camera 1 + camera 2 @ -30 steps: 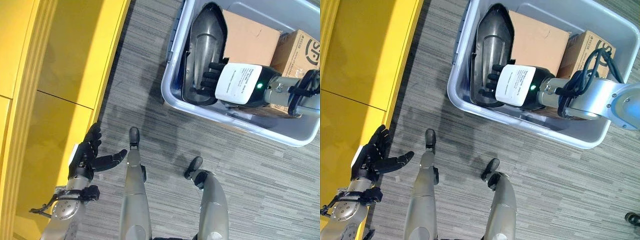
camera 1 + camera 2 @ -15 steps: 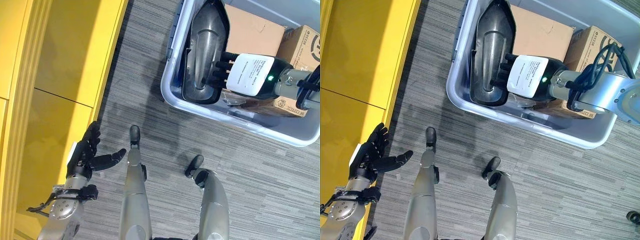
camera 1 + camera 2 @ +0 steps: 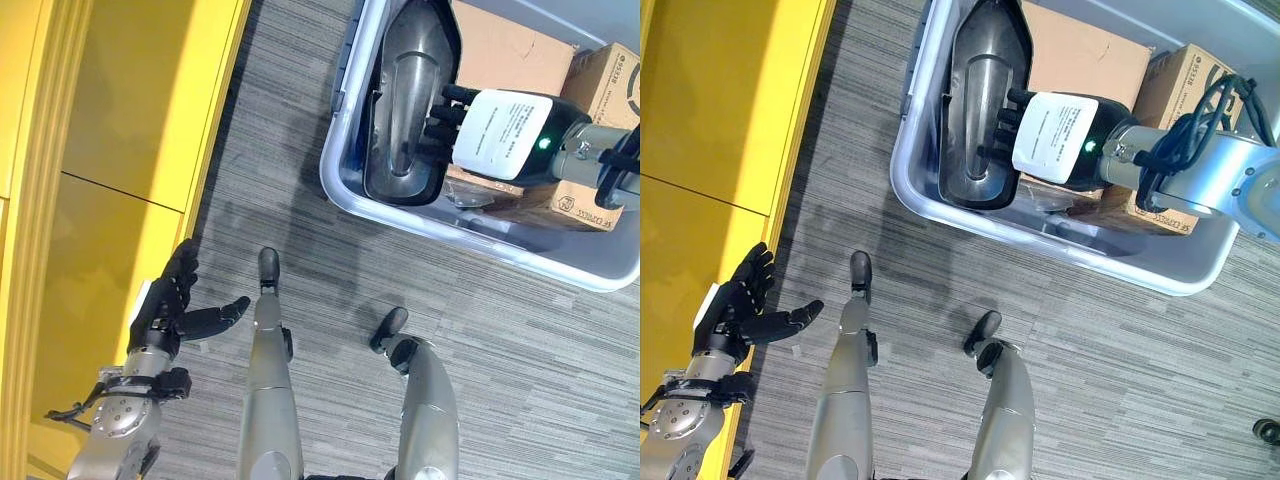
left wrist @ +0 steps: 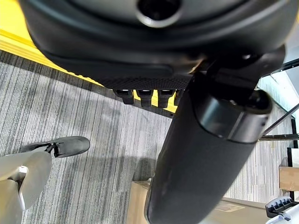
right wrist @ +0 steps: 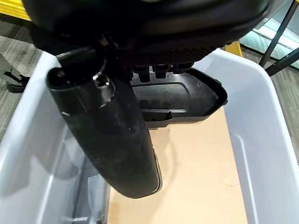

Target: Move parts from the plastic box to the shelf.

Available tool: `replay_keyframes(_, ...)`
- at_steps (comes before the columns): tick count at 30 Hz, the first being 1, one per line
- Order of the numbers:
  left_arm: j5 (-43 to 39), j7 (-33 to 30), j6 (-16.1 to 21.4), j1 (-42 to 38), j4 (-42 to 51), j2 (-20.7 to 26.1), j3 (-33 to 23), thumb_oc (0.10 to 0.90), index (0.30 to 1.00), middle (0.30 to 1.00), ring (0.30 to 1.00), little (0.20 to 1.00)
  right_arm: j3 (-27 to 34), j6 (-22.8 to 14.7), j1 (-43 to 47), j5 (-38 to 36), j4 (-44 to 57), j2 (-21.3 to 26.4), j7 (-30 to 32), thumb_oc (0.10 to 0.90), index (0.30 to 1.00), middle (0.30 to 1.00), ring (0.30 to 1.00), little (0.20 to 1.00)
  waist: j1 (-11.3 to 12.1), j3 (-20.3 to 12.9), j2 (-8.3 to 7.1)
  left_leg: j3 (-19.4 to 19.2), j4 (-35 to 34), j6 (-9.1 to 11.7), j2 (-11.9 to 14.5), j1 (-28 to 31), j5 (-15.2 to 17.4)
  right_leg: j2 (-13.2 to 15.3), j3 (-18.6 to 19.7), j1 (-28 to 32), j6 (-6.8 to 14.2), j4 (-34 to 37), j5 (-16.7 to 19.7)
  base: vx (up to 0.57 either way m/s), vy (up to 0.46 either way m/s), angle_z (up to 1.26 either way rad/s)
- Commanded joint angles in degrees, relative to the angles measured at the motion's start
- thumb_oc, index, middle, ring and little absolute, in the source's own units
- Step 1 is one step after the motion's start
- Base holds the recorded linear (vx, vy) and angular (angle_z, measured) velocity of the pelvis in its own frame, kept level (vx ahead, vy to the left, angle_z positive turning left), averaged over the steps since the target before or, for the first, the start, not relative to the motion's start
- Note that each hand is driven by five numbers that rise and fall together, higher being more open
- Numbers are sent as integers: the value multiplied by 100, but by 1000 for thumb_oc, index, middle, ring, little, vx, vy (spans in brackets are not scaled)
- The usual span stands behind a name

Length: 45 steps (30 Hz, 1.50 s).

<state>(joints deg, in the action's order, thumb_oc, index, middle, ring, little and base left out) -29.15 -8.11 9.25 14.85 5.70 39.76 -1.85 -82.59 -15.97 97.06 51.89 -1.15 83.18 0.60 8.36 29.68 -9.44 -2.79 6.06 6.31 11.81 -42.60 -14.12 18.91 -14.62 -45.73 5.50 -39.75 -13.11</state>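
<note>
Hanging idle nearest, left hand [image 3: 170, 310] with fingers spread and released, beside the yellow shelf [image 3: 110, 150], well apart from the plastic box [image 3: 1040, 235]. Reaching into the plastic box beyond, right hand [image 3: 1040, 130], fingers [image 3: 1008, 125] open and still moving over the edge of the dark moulded part [image 3: 975, 110], having slid further along it than a second ago; grasp not yet confirmed, cannot tell. Sitting behind the part, cardboard boxes [image 3: 1090, 60]; lift likely coming next

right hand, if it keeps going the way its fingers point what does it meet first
The right hand points its fingers at the dark moulded part standing in the grey plastic box. That part comes first; the fingertips look at or almost on its inner face, though the exact gap is unclear.
</note>
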Motion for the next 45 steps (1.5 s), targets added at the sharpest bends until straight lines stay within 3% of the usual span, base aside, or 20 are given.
replay_keyframes(1, -254, -70, 528, 451, 603, 468, -600, 900, 1000, 1000, 1000, 1000, 237, 240, 968, 161, -254, 225, 309, 900, 1000, 1000, 1000, 1000, 339, 8, -483, 267, -73, 286, 169, 946, 763, -173, 384, 762, 321, 967, 590, 40, 15, 1)
replay_keyframes(11, -191, -115, 583, 516, 661, 565, -710, 900, 1000, 1000, 1000, 1000, 237, 381, 1068, 401, -846, -37, 413, 900, 1000, 1000, 1000, 1000, 430, -18, -562, 415, -278, 231, 67, 887, 767, -182, 440, 579, 380, 1022, 622, 27, 4, -1)
replay_keyframes(16, -184, -168, 640, 605, 736, 597, -881, 900, 1000, 1000, 1000, 1000, 237, 477, 1257, 528, -1119, -183, 494, 900, 1000, 1000, 1000, 1000, 462, -36, -668, 509, -180, 201, 29, 614, 875, -208, 483, 363, 407, 1038, 626, 30, -2, -4)
replay_keyframes(21, -159, -215, 673, 684, 804, 603, -989, 900, 1000, 1000, 1000, 1000, 237, 555, 1276, 589, -1287, -116, 565, 900, 1000, 1000, 1000, 1000, 462, -40, -681, 597, -38, 161, -35, 309, 947, -165, 540, 81, 414, 897, 584, 20, -7, 1)
replay_keyframes(26, -170, -224, 724, 651, 884, 577, -1014, 900, 1000, 1000, 1000, 1000, 237, 671, 1210, 625, -1698, -144, 664, 900, 1000, 1000, 1000, 1000, 500, -16, -588, 720, 191, 97, -133, -14, 1064, -94, 652, -239, 383, 642, 480, 24, 19, 4)
replay_keyframes(30, -239, -278, 804, 573, 946, 555, -1012, 900, 1000, 1000, 1000, 1000, 237, 760, 1282, 678, -1933, -162, 768, 900, 1000, 1000, 1000, 1000, 510, -19, -462, 849, 614, 16, -284, -513, 1227, 51, 856, -846, 345, -23, 320, 9, 8, 5)
replay_keyframes(35, -295, -336, 852, 501, 960, 483, -901, 900, 1000, 1000, 1000, 1000, 237, 866, 1304, 577, -2170, -161, 879, 900, 1000, 1000, 1000, 1000, 466, -21, -411, 959, 1145, -22, -436, -1042, 1367, 161, 972, -1275, 291, -509, 192, 4, 6, 11)
replay_keyframes(42, -361, -437, 908, 205, 940, 464, -705, 900, 1000, 1000, 1000, 1000, 237, 917, 1118, 557, -2423, -250, 893, 900, 1000, 1000, 1000, 1000, 469, 8, -221, 1019, 1538, -55, -575, -1455, 1502, 237, 1106, -1625, 259, -878, 107, -4, 0, 10)
replay_keyframes(44, -353, -454, 903, 152, 910, 482, -654, 900, 1000, 1000, 1000, 1000, 237, 936, 1100, 570, -2462, -273, 898, 900, 1000, 1000, 1000, 1000, 490, 7, -228, 1028, 1599, -67, -614, -1500, 1528, 246, 1137, -1676, 232, -916, 42, -8, 13, 11)
replay_keyframes(45, -353, -454, 910, 89, 918, 479, -629, 900, 1000, 1000, 1000, 1000, 237, 940, 1059, 564, -2526, -307, 893, 875, 964, 964, 964, 964, 499, 7, -194, 1011, 1634, -63, -633, -1530, 1547, 260, 1143, -1677, 220, -883, 32, -13, 13, 8)
